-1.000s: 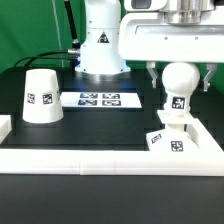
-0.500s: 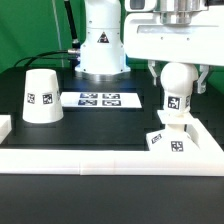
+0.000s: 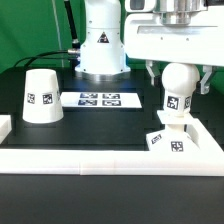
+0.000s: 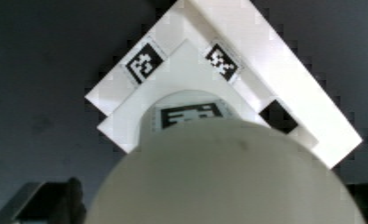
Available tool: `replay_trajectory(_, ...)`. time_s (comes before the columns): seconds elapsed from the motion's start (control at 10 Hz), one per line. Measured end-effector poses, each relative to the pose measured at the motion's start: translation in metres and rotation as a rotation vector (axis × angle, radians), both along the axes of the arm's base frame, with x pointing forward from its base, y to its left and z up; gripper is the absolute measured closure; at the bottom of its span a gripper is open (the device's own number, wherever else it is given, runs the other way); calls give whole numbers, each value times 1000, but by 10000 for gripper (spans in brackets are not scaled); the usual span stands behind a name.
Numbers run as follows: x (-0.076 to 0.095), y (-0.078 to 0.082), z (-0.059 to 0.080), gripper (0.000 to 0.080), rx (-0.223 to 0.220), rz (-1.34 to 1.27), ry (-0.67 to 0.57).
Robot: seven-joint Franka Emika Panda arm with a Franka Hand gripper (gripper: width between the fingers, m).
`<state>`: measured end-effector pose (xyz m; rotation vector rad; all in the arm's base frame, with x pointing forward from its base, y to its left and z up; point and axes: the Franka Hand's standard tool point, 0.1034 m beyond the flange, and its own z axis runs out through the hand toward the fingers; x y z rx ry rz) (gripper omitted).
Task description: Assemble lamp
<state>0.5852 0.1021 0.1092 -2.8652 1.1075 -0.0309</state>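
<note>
The ball-shaped bulb (image 3: 178, 86) stands upright with its stem in the small square stepped base (image 3: 167, 139), at the exterior view's right. My gripper (image 3: 177, 80) hangs over it, one finger on each side of the ball with a small gap at each, so it looks open. In the wrist view the bulb (image 4: 207, 165) fills the foreground over the base (image 4: 207, 60), and the gripper (image 4: 207, 208) straddles it with dark fingers at the picture's edges. The cone shade (image 3: 42, 96) stands alone at the exterior view's left.
The marker board (image 3: 100, 99) lies flat between the shade and the bulb. A long white rail (image 3: 100, 156) runs along the front, with a short white piece (image 3: 5, 126) at the exterior view's left. The arm's white pedestal (image 3: 100, 50) stands behind.
The bulb has stayed in the same place, but its tag has turned a little. The fingers stay beside it. The shade has not moved.
</note>
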Motion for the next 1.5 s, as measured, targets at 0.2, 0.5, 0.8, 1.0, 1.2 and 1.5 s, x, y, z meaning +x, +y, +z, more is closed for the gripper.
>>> replay_trajectory(0.2,-2,3,0,102,-15,175,-1)
replay_trajectory(0.5,-2,5,0,101,-26,482,-17)
replay_trajectory(0.8,-2,4,0,101,-34,666,-27)
replay_trajectory(1.0,-2,3,0,101,-43,858,-37)
replay_trajectory(1.2,-1,1,0,101,-75,1122,-44)
replay_trajectory(1.5,0,2,1,101,-103,1368,-46)
